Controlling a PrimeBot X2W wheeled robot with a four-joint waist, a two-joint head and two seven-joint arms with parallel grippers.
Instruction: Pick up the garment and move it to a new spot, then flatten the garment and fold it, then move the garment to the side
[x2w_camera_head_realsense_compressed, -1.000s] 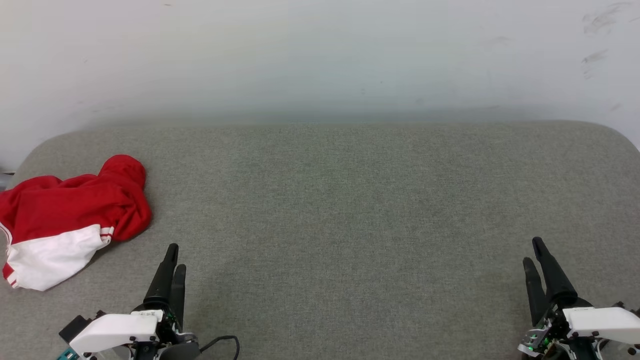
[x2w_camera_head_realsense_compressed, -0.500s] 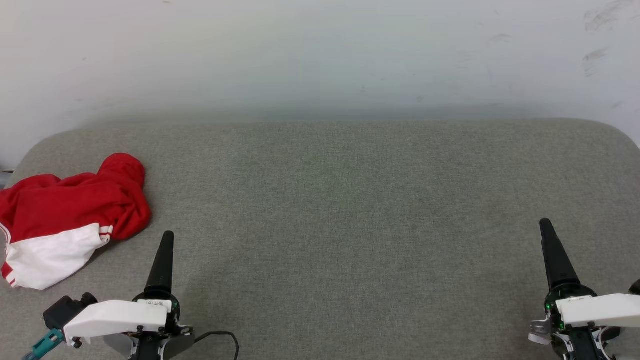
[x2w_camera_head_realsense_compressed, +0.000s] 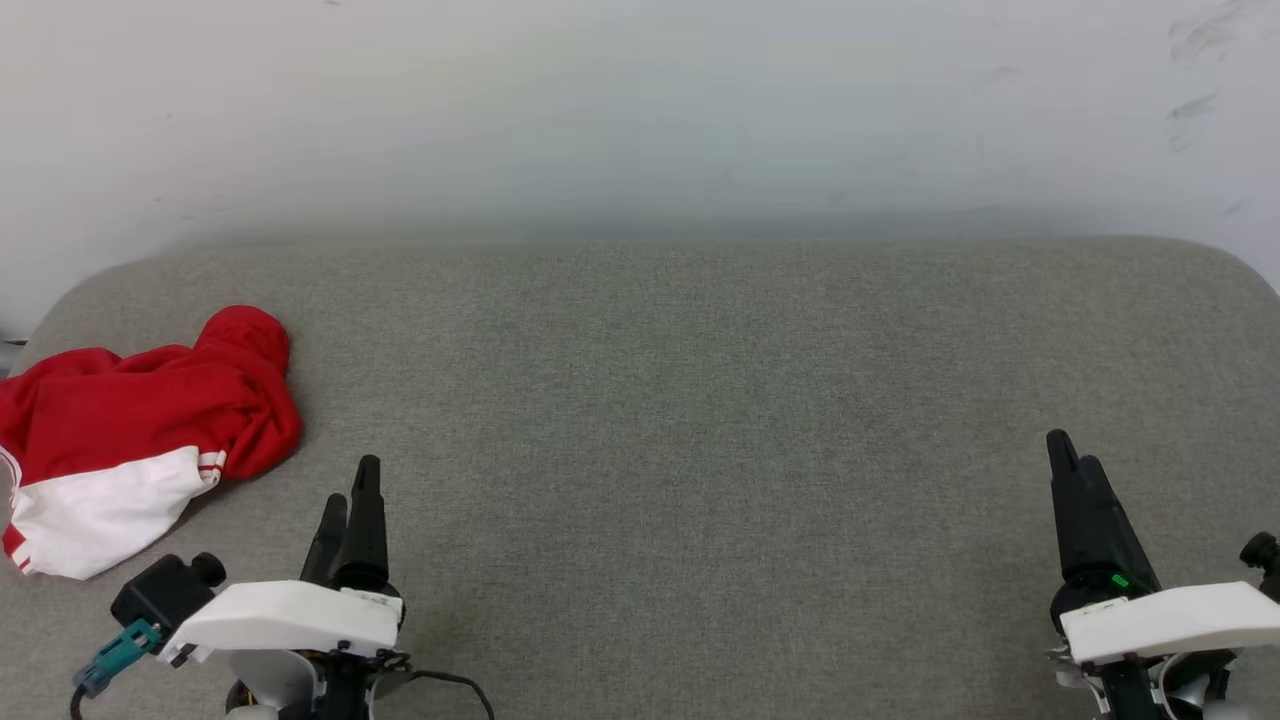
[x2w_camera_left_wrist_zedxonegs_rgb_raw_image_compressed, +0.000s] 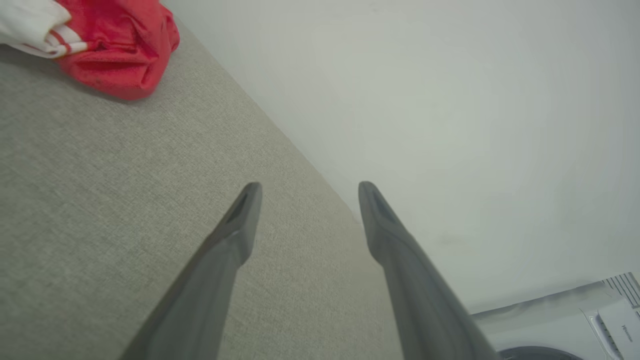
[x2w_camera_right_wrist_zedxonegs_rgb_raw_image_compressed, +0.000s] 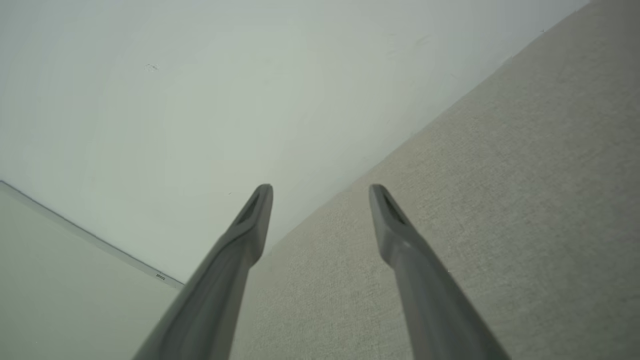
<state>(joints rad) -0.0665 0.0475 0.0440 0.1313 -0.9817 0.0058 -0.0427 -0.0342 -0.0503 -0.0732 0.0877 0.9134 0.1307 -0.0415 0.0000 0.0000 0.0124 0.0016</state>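
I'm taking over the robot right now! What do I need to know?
Left gripper: open, empty, over the gray cushion, close to the shirt but apart from it.
Right gripper: open, empty, at the cushion's far right.
Shirt: a crumpled red-and-white heap at the cushion's left edge.
Done: nothing yet.
Left: pick the shirt up, move it to a new spot, flatten it, fold it, move it to the side.
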